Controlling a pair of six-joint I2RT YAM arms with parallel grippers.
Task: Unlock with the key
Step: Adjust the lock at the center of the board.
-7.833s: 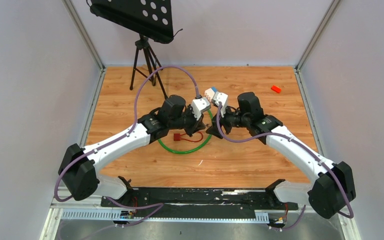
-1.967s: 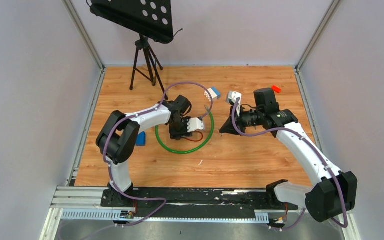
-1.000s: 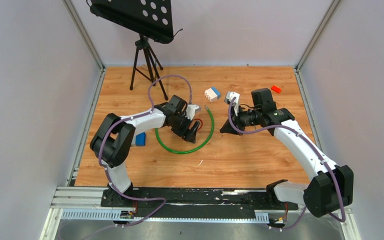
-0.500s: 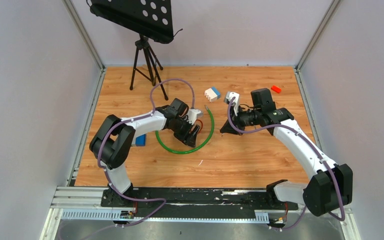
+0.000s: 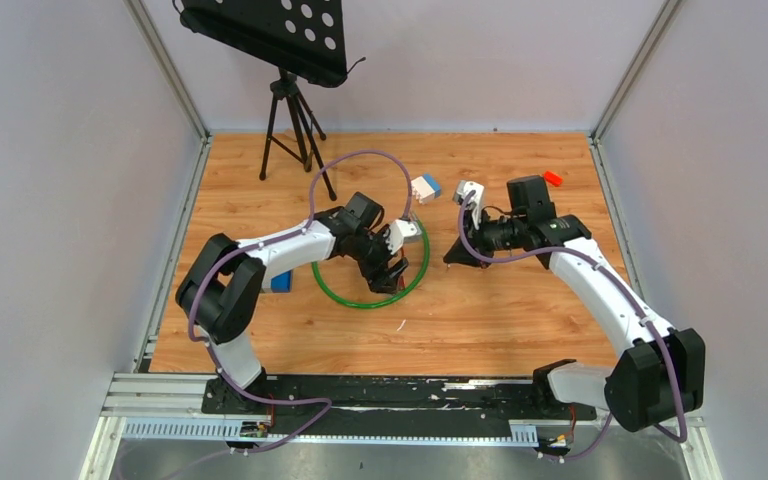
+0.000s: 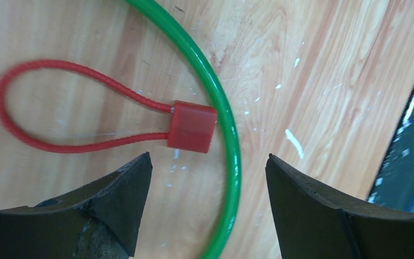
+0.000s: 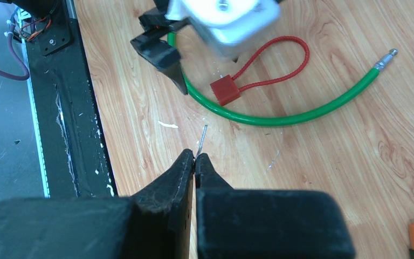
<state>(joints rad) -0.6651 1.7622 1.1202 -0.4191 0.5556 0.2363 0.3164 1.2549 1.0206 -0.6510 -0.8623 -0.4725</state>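
Observation:
A red cable lock lies on the wooden table, its square body [image 6: 191, 126] [image 7: 225, 90] resting against the inside of a green cable ring [image 6: 226, 124] [image 7: 280, 120]. My left gripper [image 6: 208, 162] [image 5: 388, 275] hovers open just above the lock body, one finger on each side of the green cable, holding nothing. My right gripper [image 7: 195, 157] [image 5: 452, 258] is to the right of the ring, shut on the key [image 7: 201, 139]. The key's thin metal blade sticks out past the fingertips and points toward the lock.
A white and blue block [image 5: 424, 187] lies behind the ring, and a red-orange block [image 5: 552, 178] sits far right. A blue object [image 5: 281, 279] lies left of the ring. A tripod stand [image 5: 290, 110] occupies the back left. A black rail [image 5: 390, 392] borders the near edge.
My left gripper has shifted right and nearer over the red lock, staying open. The right arm with the key has hardly moved.

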